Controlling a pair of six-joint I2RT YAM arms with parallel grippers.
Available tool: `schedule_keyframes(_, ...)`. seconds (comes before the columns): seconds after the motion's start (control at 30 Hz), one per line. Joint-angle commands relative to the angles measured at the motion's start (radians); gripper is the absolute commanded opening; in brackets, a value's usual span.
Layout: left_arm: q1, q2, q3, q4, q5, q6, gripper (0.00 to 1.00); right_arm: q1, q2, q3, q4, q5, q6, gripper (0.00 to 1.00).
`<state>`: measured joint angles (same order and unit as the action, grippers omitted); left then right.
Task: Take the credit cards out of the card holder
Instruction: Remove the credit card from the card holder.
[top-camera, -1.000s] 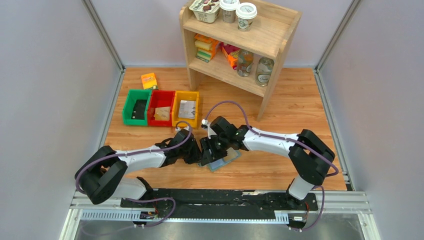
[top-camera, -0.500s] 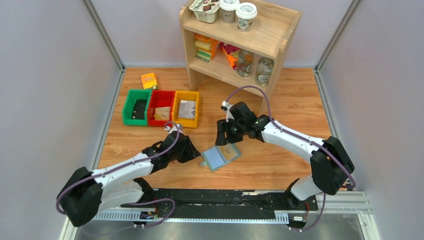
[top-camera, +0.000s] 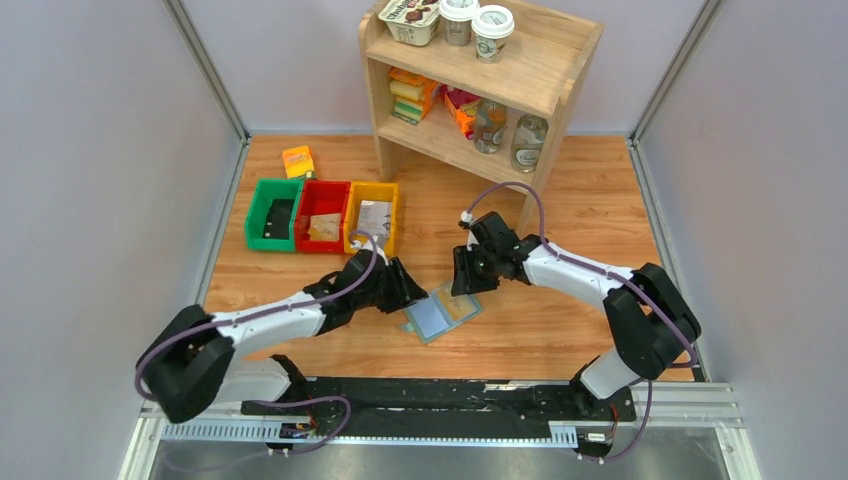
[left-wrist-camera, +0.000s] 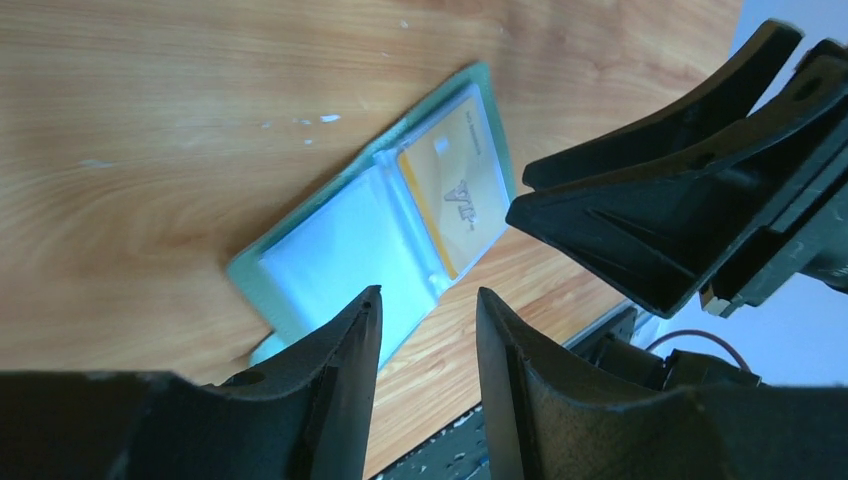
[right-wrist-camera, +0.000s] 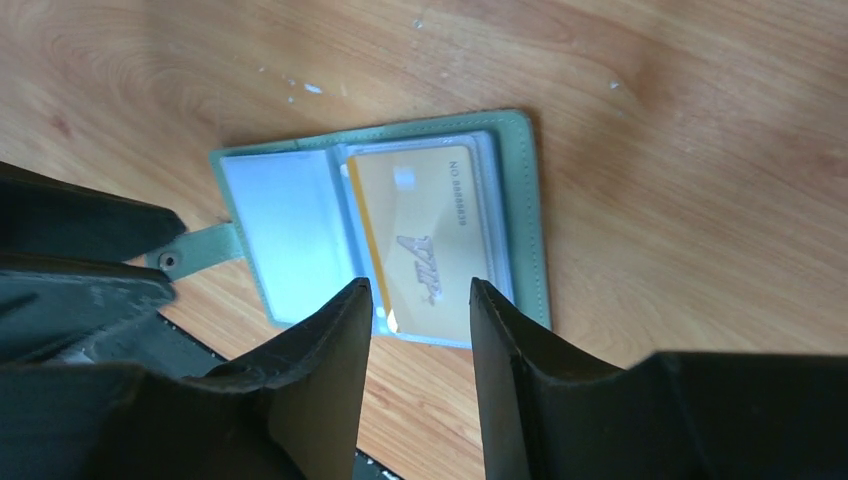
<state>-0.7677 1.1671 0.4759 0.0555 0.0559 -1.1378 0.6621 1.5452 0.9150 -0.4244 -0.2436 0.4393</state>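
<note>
Currently left claw (left-wrist-camera: 428, 300) and right claw (right-wrist-camera: 420, 290) hover released beside the opened card holder (right-wrist-camera: 300, 220).

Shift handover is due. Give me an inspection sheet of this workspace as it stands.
Surface: wooden table, a few white flecks near the card holder.
Job's things: card holder lies open flat; gold card in one pocket, other looks empty.
Clutter: green bin, red bin, yellow bin; orange packet behind them; stocked wooden shelf.
Grippers: left gripper and right gripper both open, holding nothing, flanking the card holder.
Cables: purple cable along each arm, clear of the card holder.
Surroundings: grey walls; mounting rail at near edge.
</note>
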Motion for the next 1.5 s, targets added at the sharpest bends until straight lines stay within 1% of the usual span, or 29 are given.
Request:
schedule_keyframes(0.0,-0.036,0.152,0.085,0.188,0.088,-0.048,0.48,-0.018,0.012,-0.013,0.052,0.036,-0.02,0.43)
schedule_keyframes(0.07,-0.044,0.233,0.107,0.202,0.084,-0.066,0.47,-0.019,0.019,-0.018,0.056,0.033,-0.02,0.43)
schedule_keyframes(0.13,-0.047,0.279,0.107,0.24,0.09,-0.098,0.47,-0.019,0.029,-0.025,0.065,0.024,-0.02,0.43)
schedule_keyframes(0.23,-0.05,0.327,0.093,0.3,0.094,-0.138,0.46,-0.019,0.038,-0.041,0.079,0.017,-0.014,0.43)
schedule_keyframes(0.4,-0.053,0.41,0.093,0.331,0.104,-0.171,0.46,-0.019,0.039,-0.068,0.102,-0.011,0.007,0.43)
schedule_keyframes(0.7,-0.053,0.437,0.058,0.349,0.078,-0.2,0.45,-0.018,0.006,-0.134,0.177,-0.095,0.075,0.4)
schedule_keyframes(0.9,-0.053,0.434,0.035,0.449,0.111,-0.211,0.44,-0.018,0.027,-0.157,0.21,-0.108,0.11,0.39)
schedule_keyframes(1.0,-0.053,0.408,0.003,0.541,0.108,-0.226,0.38,-0.018,0.03,-0.169,0.223,-0.111,0.124,0.39)
schedule_keyframes(1.23,-0.059,0.361,-0.013,0.655,0.11,-0.231,0.22,-0.018,0.044,-0.185,0.245,-0.118,0.163,0.4)
schedule_keyframes(1.37,-0.065,0.362,-0.022,0.698,0.11,-0.231,0.17,-0.018,0.052,-0.199,0.269,-0.129,0.196,0.4)
schedule_keyframes(1.47,-0.065,0.381,-0.033,0.722,0.113,-0.232,0.15,-0.018,0.065,-0.205,0.289,-0.144,0.219,0.4)
